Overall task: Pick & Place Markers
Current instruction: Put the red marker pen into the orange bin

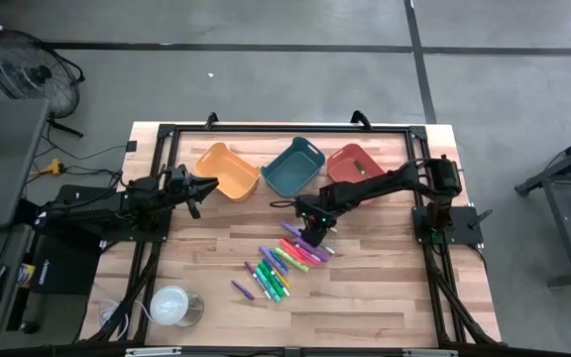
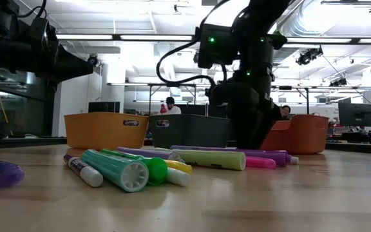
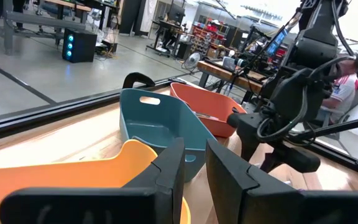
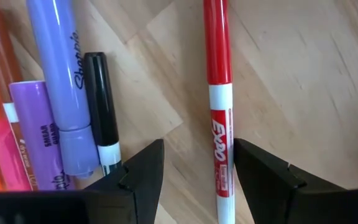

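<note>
Red marker: and here it is, a red EXPO pen (image 4: pixel 218 118) lying flat on the desk (image 1: pixel 385 297), right in the gap between the right tool's two dark fingers (image 4: pixel 138 174), touched by neither.
Marker pile: the rest of the markers (image 1: pixel 284 263) lie scattered mid-desk, purple, pink, green, yellow and orange; one purple pen (image 1: pixel 242 290) sits a little apart on the left arm's side.
Neighbours: in the right wrist view a black-capped pen (image 4: pixel 101 106) and a lilac Sharpie (image 4: pixel 61 81) lie just beside the red one.
Right tool: down low over the far edge of the pile (image 1: pixel 312 230), jaws spread wide, straddling the red pen, nothing gripped.
Left tool: hovering near the orange bin (image 1: pixel 228 170), up off the desk (image 1: pixel 206 188); jaws narrow, a thin slit between them, nothing in them.
Bins: orange, teal (image 1: pixel 293 166) and red (image 1: pixel 355 164) stand in a row along the far side of the desk.
Corner: a white round cup (image 1: pixel 171 304) sits near the front on the left arm's side.
Room: a person (image 2: pixel 170 105) shows beyond the bins in the low view.
</note>
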